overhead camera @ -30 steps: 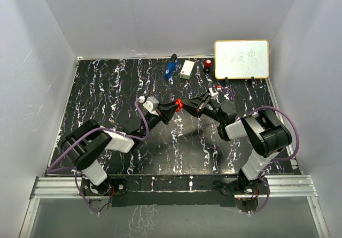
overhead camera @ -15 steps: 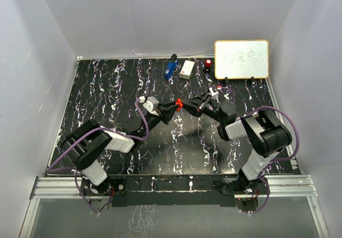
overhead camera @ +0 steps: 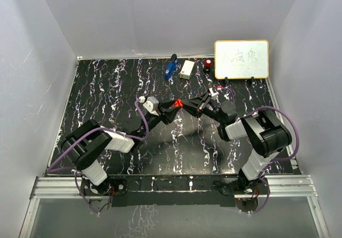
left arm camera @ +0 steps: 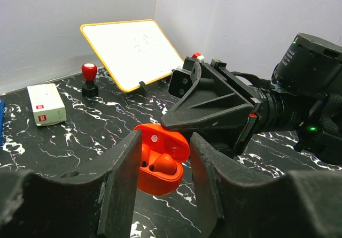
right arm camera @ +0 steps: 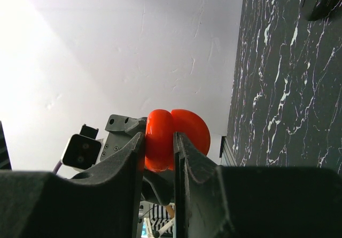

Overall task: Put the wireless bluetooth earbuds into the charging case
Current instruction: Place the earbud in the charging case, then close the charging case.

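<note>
My right gripper (right arm camera: 158, 137) is shut on the lid of the red charging case (right arm camera: 172, 137), holding it above the table with its lid hinged open. In the left wrist view the case (left arm camera: 152, 183) faces me. A red earbud (left arm camera: 164, 164) sits in one well. A second rounded red shape beside it is half hidden behind my left finger. My left gripper (left arm camera: 163, 141) stands open just in front of the case, jaws apart with nothing between them. From above, both grippers meet at the case (overhead camera: 180, 104) over the table's middle.
At the back of the marbled black table (overhead camera: 107, 88) stand a yellow-framed whiteboard (overhead camera: 241, 59), a red-topped stamp (overhead camera: 208, 63), a small white box (overhead camera: 187, 68) and a blue object (overhead camera: 170, 67). White walls enclose three sides.
My left gripper has opened. The right gripper and the case have stayed where they were.
</note>
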Robot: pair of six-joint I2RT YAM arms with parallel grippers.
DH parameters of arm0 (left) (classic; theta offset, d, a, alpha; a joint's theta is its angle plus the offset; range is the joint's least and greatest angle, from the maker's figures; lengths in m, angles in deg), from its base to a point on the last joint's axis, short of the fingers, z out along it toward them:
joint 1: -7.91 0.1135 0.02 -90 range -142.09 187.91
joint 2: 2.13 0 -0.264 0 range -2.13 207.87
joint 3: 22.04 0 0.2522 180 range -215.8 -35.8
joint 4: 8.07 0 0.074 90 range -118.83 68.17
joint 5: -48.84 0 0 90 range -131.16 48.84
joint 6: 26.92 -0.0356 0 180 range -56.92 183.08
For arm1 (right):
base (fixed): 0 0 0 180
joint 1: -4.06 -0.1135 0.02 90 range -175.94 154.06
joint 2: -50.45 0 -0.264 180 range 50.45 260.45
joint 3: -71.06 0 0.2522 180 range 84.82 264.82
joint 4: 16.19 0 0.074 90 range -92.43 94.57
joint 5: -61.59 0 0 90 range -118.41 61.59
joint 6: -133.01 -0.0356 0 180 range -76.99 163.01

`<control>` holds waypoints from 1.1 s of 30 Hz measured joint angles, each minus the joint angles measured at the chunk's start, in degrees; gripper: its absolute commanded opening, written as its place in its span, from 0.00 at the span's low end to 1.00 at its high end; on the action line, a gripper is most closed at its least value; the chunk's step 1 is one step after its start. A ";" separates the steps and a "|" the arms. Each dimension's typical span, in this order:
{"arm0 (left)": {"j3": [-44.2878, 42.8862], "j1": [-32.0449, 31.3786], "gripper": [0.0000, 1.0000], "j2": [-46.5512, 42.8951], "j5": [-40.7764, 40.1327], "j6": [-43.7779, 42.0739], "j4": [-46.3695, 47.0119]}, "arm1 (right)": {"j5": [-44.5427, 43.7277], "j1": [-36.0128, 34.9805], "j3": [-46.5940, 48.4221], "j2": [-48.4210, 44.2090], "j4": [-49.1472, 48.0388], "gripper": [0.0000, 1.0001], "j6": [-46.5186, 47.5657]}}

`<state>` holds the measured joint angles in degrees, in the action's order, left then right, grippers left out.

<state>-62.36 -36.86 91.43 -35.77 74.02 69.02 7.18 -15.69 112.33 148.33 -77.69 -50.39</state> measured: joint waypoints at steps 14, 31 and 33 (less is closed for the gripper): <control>2.71 -0.04 0.70 -18.27 -5.70 -0.72 -2.19 | 0.20 0.00 0.00 1.40 -0.13 0.02 0.02; 8.39 -3.34 0.99 -14.36 -10.75 -6.03 -13.40 | 0.24 0.00 3.15 4.33 -0.76 0.01 0.04; 8.39 -4.17 0.99 -14.36 -11.17 -7.89 -13.35 | 0.17 0.00 4.11 4.31 -0.44 0.02 0.07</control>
<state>-53.97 -41.04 77.07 -46.94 66.13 55.67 7.36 -15.69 116.44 152.64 -78.13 -50.33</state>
